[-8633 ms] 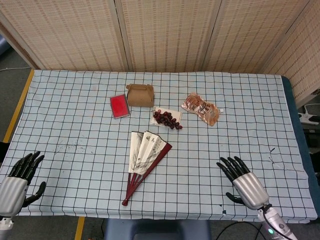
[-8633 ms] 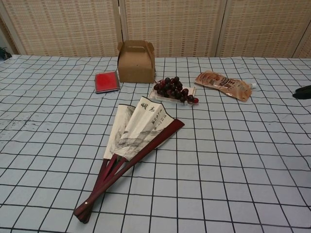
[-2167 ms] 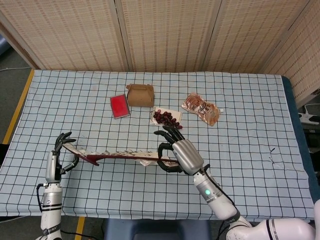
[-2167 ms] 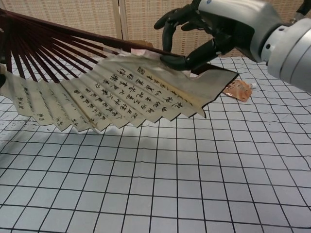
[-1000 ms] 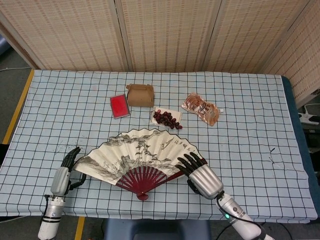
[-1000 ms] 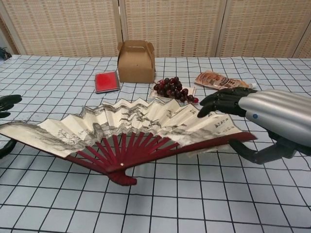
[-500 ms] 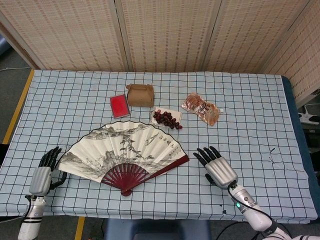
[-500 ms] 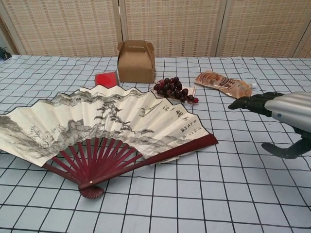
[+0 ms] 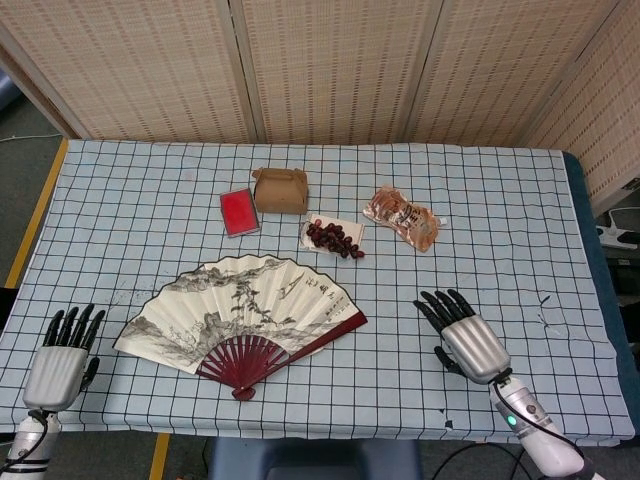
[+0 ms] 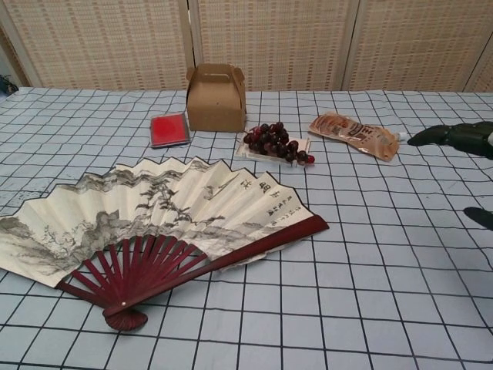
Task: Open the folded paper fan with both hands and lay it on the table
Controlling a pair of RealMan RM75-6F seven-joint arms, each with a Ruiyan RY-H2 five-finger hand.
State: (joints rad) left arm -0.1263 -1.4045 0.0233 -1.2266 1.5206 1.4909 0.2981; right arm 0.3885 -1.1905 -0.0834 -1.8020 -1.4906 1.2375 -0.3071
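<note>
The head view shows both hands; the chest view shows only the dark fingertips of the right hand [image 9: 466,340] at its right edge. The left hand [image 9: 60,362] sits at the table's [image 9: 500,200] front left corner, the right near the front edge, both with fingers spread, holding nothing. One open paper fan with red ribs [image 9: 240,318] lies flat near the front edge. Behind it are one brown cardboard box [image 9: 280,190], one red flat case [image 9: 239,211], one tray of dark grapes [image 9: 335,236] and one orange snack pouch [image 9: 402,217].

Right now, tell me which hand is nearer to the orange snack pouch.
Right. The right hand sits near the table's front edge, below and just right of the orange snack pouch. The left hand is at the far front-left corner, beyond the open fan.
</note>
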